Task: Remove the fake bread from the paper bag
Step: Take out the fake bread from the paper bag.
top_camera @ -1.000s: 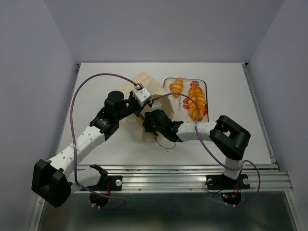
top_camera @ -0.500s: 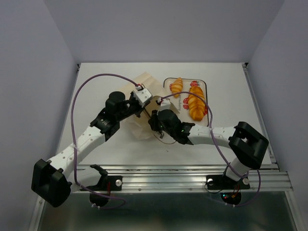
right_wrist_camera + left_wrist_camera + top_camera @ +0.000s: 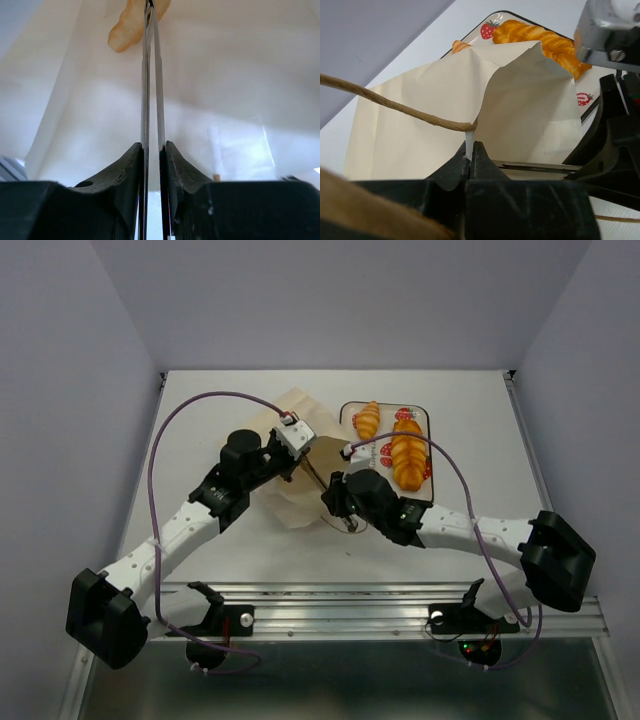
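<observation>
The white table [image 3: 480,420] lies under both my arms, which reach in from the near edge and meet at its middle. The cream paper bag [image 3: 288,502] lies left of centre, its mouth turned toward my right arm. Just to its right, near the far side, is the white strawberry-print tray [image 3: 388,422]. On the tray the long ridged loaf [image 3: 407,455] lies lengthwise along the right half. The small croissant [image 3: 367,420] lies beside it at the far left corner, so both pastries are outside the bag. My left gripper [image 3: 469,150] is pinched tight on the near edge of the bag's mouth, with a sliver of paper caught between the fingers, and it holds that side up so the mouth gapes. From my left wrist I look over the folded paper wall to the loaf and a printed strawberry beyond it. My right gripper [image 3: 151,7] is outside the bag's mouth, holding metal tongs that reach into the bag. Its fingers are closed on the tongs, whose two arms run between them. The tips of the tongs reach a pale golden lump [image 3: 125,32], blurred and pastry-coloured, and I cannot tell whether they grip it. A thin cord handle [image 3: 395,106] runs from the pinched edge across my left wrist view.
</observation>
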### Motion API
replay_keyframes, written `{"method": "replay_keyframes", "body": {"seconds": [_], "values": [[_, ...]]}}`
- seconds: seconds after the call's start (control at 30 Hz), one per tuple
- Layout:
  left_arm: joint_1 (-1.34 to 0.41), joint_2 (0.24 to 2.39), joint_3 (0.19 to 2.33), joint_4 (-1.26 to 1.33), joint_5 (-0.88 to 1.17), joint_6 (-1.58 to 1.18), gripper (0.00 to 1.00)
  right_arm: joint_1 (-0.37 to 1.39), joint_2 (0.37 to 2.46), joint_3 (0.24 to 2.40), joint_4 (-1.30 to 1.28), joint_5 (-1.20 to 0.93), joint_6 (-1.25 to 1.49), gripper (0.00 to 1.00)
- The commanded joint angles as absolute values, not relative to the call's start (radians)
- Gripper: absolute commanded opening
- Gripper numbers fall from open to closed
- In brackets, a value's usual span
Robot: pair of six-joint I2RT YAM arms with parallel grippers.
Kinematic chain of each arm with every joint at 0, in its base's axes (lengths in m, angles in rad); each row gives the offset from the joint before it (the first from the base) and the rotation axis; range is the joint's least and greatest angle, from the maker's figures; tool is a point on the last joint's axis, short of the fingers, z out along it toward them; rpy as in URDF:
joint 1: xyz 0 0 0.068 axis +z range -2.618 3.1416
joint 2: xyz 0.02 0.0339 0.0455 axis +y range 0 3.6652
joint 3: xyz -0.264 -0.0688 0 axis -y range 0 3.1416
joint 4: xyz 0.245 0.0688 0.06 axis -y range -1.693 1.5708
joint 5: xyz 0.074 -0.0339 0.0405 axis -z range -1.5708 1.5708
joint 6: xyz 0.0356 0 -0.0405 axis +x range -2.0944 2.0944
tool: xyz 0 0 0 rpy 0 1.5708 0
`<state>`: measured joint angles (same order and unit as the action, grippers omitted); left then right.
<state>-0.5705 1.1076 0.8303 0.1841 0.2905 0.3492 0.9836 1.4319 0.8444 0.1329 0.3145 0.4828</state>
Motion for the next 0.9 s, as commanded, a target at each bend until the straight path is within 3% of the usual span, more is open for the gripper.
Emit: {"method": "replay_keyframes", "body": {"seconds": [0.0,0.43,0.87], "values": [[-0.575,1.112,0.845,0.245,0.255,0.324,0.00,0.992,1.346,0.813,0.141,0.262,0.462,0.01],[-0.574,1.170,0.880,0.227,0.192,0.301,0.00,0.992,1.080,0.719,0.048,0.282,0.414,0.01],[-0.558,1.236,0.930,0.226,0.132,0.256,0.00,0.992,0.810,0.695,-0.208,0.258,0.448,0.01]]}}
